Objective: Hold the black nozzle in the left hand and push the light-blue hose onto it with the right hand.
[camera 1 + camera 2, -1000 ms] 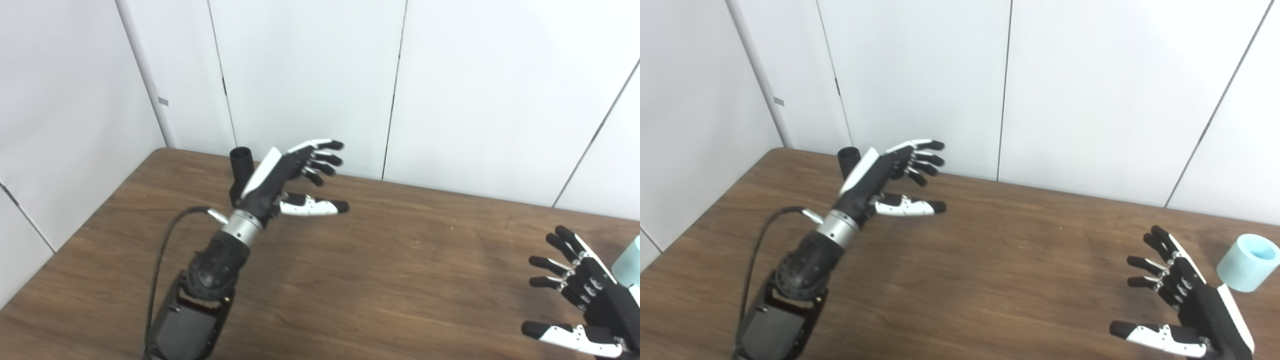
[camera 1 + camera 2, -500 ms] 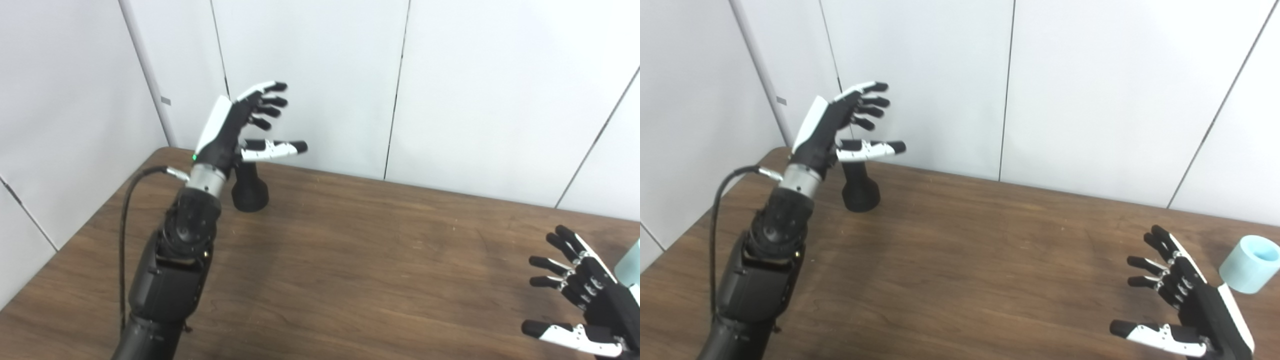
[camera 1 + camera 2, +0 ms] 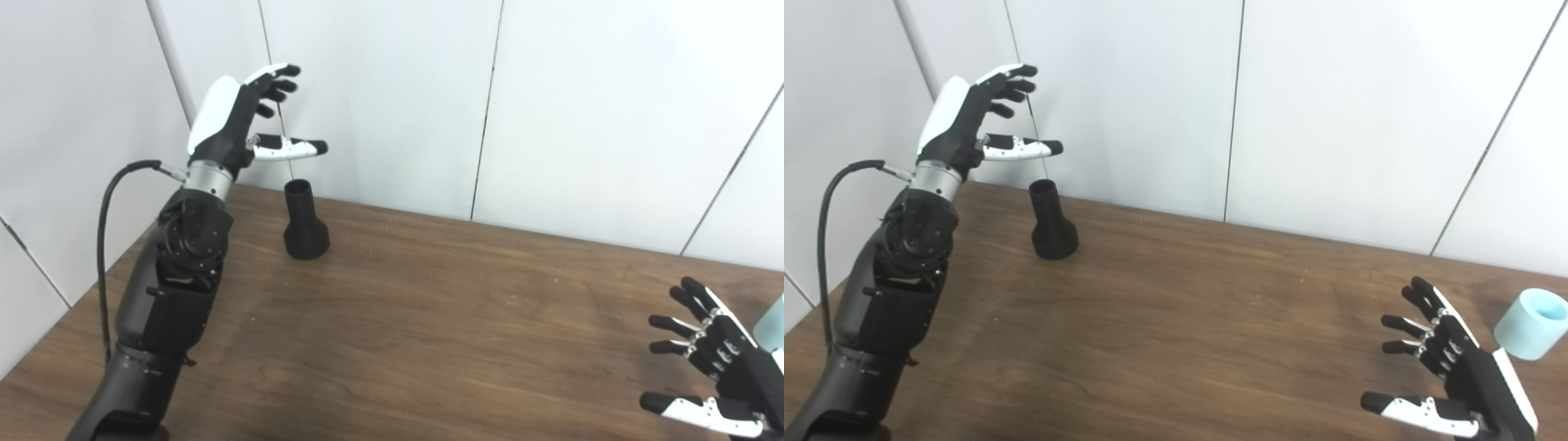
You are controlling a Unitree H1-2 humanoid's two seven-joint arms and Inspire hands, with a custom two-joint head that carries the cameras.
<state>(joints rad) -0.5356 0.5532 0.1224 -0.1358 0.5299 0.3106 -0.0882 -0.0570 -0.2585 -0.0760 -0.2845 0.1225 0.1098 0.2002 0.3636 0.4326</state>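
The black nozzle (image 3: 304, 222) stands upright on the wooden table (image 3: 429, 318) near its far left corner, narrow end up. My left hand (image 3: 245, 116) is raised high above and to the left of the nozzle, open, holding nothing. The light-blue hose piece (image 3: 1532, 323), a short tube, lies on the table at the far right. Just left of it and nearer to me, my right hand (image 3: 1448, 380) hovers low over the table, open and apart from the hose.
White wall panels (image 3: 392, 92) rise right behind the table's far edge and along its left side. A black cable (image 3: 113, 208) loops out from my left wrist.
My left hand has risen from about the height of the nozzle's top to well above it and drifted left, uncovering the whole nozzle. The right hand and the hose have stayed put.
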